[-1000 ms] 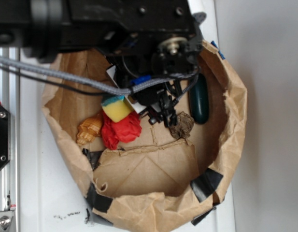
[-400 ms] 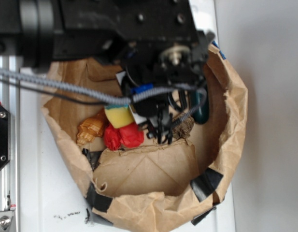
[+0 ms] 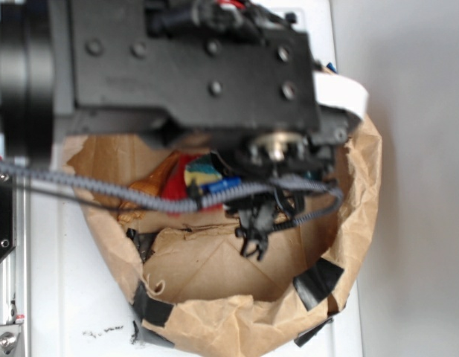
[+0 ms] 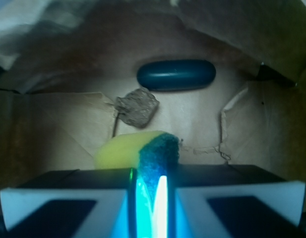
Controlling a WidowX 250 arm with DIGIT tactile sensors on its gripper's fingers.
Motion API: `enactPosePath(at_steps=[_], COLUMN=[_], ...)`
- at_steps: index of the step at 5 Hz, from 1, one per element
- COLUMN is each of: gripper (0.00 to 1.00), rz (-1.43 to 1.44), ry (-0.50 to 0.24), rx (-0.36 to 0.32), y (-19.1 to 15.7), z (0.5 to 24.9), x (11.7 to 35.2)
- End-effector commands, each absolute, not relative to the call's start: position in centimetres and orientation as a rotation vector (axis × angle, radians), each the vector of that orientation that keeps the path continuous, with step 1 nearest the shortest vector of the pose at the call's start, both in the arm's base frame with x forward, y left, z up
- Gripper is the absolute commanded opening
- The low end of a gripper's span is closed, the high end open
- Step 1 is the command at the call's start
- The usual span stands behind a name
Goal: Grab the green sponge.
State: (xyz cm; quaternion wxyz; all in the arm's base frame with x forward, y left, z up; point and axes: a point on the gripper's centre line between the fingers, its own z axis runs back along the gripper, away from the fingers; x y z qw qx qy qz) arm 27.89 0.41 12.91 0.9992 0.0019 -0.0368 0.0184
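Pincer pressed together on the green sponge, gripped at its scouring end, with its yellow foam body extending leftward from the jaws, above the paper bag floor, nearer than the grey rock.

No readable text, labels, brand names, numbers or signs appear in either view. In the exterior view, a few small dark marks sit on the white tabletop near the lower left, at about, but they are too small and smudged to read as letters or figures. The black robot arm shows only plain screw heads, with no visible lettering. The brown paper bag carries black tape patches and no print. In the wrist view nothing bears any writing.
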Motion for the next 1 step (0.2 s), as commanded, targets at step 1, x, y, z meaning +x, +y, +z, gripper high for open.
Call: enactPosePath(at_steps=[1], gripper=[0.43], rz=[0.072], ry=[-0.160], rx=[0.112], y=[1.13], z=[15.66], x=[28.15])
